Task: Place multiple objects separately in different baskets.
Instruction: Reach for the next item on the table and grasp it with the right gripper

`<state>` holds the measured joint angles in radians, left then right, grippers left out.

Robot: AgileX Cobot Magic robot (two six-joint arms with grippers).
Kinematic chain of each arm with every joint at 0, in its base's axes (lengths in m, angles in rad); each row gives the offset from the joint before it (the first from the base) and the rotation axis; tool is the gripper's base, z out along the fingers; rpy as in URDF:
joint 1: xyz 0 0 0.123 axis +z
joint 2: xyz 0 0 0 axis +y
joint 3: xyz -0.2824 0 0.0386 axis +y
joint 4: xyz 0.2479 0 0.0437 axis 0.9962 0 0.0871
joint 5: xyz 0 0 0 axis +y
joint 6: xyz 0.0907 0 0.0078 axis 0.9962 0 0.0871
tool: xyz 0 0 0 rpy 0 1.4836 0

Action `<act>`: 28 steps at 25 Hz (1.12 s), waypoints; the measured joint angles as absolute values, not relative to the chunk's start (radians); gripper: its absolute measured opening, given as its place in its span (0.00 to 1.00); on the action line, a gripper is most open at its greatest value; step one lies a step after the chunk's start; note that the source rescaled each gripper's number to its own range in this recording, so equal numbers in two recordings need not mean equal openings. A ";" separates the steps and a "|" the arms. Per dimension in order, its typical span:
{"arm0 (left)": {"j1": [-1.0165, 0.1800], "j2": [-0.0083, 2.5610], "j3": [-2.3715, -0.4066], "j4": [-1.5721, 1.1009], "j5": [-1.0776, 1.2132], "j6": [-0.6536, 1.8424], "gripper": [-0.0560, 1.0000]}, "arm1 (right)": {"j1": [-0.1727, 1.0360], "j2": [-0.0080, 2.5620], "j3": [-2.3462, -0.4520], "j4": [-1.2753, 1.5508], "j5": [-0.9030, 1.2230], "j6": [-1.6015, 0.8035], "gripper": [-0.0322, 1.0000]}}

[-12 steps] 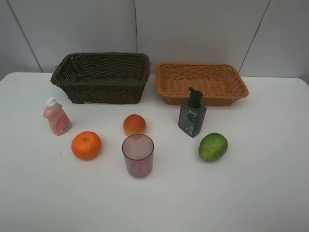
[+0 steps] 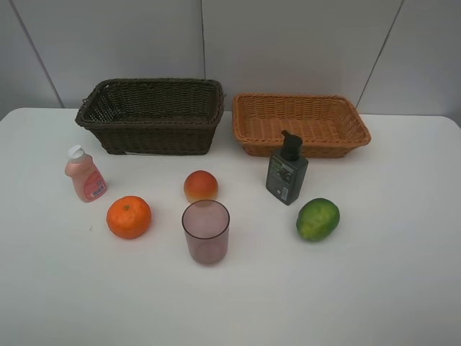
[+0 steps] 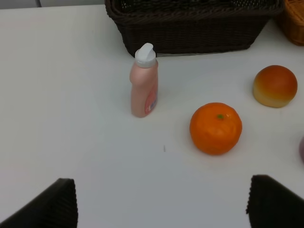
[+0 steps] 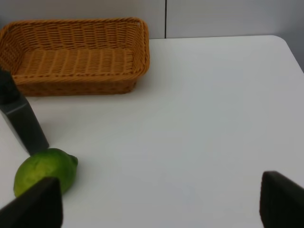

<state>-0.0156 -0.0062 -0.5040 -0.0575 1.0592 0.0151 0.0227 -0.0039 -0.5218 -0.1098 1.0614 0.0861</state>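
Two baskets stand at the back of the table: a dark brown basket (image 2: 155, 137) on the left and an orange-tan basket (image 2: 317, 150) on the right, both with nothing in them. In front lie a pink bottle (image 2: 85, 174), an orange (image 2: 129, 216), a peach-like fruit (image 2: 201, 186), a purplish cup (image 2: 206, 231), a dark pump bottle (image 2: 287, 171) and a green fruit (image 2: 318, 218). Neither arm shows in the exterior high view. My left gripper (image 3: 164, 204) stands open, short of the orange (image 3: 215, 128) and the pink bottle (image 3: 144, 81). My right gripper (image 4: 159, 204) is open beside the green fruit (image 4: 45, 170).
Everything rests on a white table (image 2: 374, 288) with a pale panelled wall (image 2: 288, 43) behind the baskets. In the right wrist view the table's far right corner (image 4: 285, 42) shows past the tan basket (image 4: 76, 88).
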 joint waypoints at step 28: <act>-0.016 -0.006 -0.504 -0.057 1.059 0.015 0.93 | 0.023 -0.004 -0.522 -0.110 1.061 0.086 0.94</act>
